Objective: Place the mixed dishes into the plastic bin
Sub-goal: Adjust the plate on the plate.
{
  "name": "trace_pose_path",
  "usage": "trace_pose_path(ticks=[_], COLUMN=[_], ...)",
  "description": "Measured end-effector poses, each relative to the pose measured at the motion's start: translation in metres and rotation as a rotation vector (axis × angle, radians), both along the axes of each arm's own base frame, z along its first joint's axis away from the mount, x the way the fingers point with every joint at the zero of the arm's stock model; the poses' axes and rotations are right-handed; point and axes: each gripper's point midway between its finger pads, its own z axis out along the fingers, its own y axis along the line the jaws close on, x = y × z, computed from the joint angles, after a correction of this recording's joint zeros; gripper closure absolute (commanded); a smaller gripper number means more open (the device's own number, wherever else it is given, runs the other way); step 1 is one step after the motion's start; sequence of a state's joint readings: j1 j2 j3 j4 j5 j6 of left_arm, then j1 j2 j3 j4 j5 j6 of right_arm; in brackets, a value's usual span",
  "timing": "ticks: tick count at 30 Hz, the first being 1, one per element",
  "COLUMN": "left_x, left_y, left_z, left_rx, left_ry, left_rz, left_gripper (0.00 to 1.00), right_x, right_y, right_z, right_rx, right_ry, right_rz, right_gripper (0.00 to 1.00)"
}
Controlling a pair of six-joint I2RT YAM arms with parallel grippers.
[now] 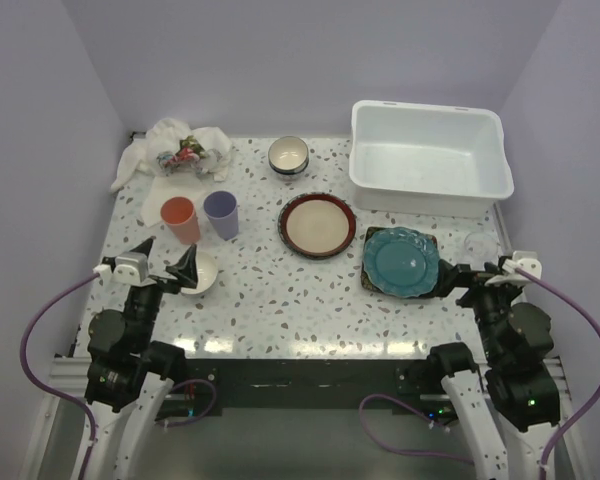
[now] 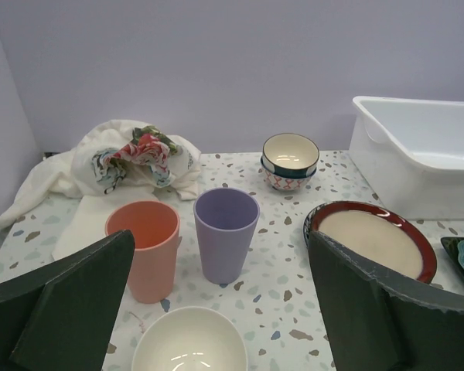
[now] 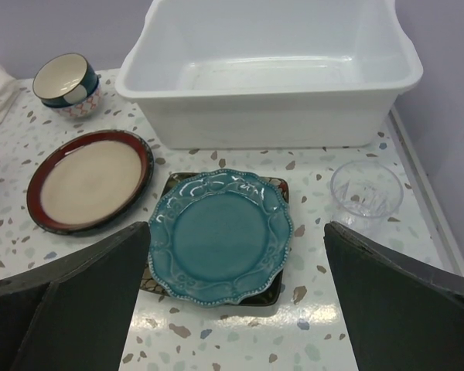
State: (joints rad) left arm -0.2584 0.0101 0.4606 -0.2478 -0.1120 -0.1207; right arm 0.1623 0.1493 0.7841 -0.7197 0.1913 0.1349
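1. at the far right of the speckled table (image 1: 280,300) stands the plastic bin (image 1: 425,195): white, rectangular, with rounded corners, a flared rim and a glossy inner floor. every dish sits on the tabletop outside it.
2. just near of the bin the teal scalloped plate (image 1: 401,261) lies on a dark square plate (image 3: 178,182), of which only the corners show. left of them, close but apart, is the red-rimmed cream plate (image 1: 318,225). beyond that plate two small bowls (image 1: 288,156) are stacked, left of the bin. on the left side the orange cup (image 1: 180,220) and purple cup (image 1: 221,214) stand upright side by side, not touching, with a small white bowl (image 1: 202,272) near of them.
3. the overhead view gives the whole layout. both wrist views show the red zigzag print on the lower stacked bowl and the dark blue outside of the upper one. only the right wrist view shows the teal plate's beaded edge and the square plate under it clearly.
4. the left gripper (image 1: 170,260) has its fingers spread wide and empty, one finger over the white bowl's left rim in the overhead view. the right gripper (image 1: 473,272) is also spread wide, holding nothing, at the teal plate's near right edge.
5. a white cloth (image 1: 175,155) with a red-green print lies crumpled at the far left. a clear cup (image 3: 366,197) stands right of the teal plate, between the right gripper and the bin's near right corner.
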Motion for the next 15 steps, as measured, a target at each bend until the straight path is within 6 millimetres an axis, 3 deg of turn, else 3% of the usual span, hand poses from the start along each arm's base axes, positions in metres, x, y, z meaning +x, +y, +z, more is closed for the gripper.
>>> trace_pose_path(ticks=[15], left_x=[0.016], left_y=[-0.011], left_z=[-0.027], left_rx=[-0.068], left_ry=[0.151], left_rz=[-0.026], left_gripper=[0.00], right_x=[0.005], right_y=[0.010], right_z=[0.032], right_rx=[0.020], right_ry=[0.072], right_rz=[0.041], right_gripper=[0.01])
